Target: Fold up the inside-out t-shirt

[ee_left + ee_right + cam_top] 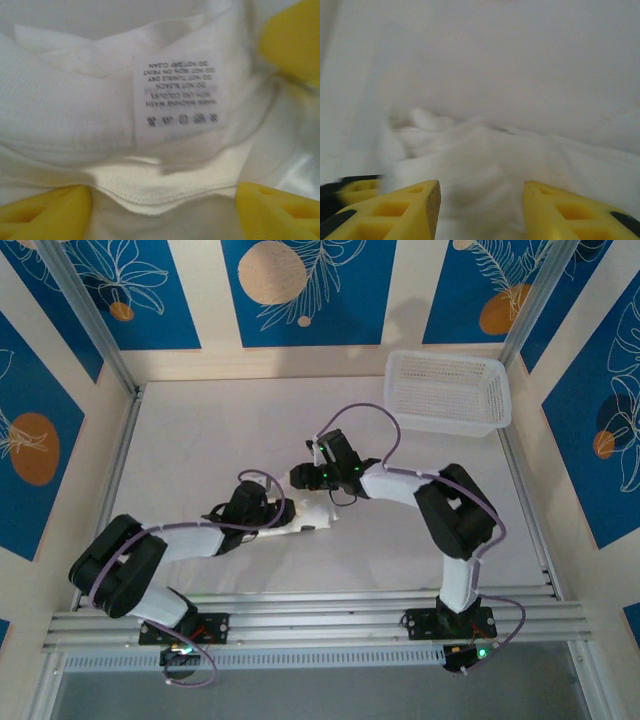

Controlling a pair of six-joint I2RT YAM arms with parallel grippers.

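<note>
White cloth lies folded small near the middle of the table (200, 440), a little toward its near edge. That is the inside-out t-shirt (310, 512), a small, mostly folded packet with a straight near edge.

Your left gripper (165, 195) sits low over the neck, its jaws wide apart and pinching nothing. The ribbed collar (165, 182) runs across between the fingers, with the care label (177, 97) straight ahead. Your right gripper (481, 187) is at the packet's far side. Its fingers stand apart with a wad of cloth in the gap, and you cannot tell whether they are pinching it. The mesh basket (490, 405) stands at the far right corner, well apart.

You appear to be late in the folding, with the shirt already made small. Next you probably need to draw the right arm away and tidy the folded packet. Thin cloth like this may slip or come up in several layers.
</note>
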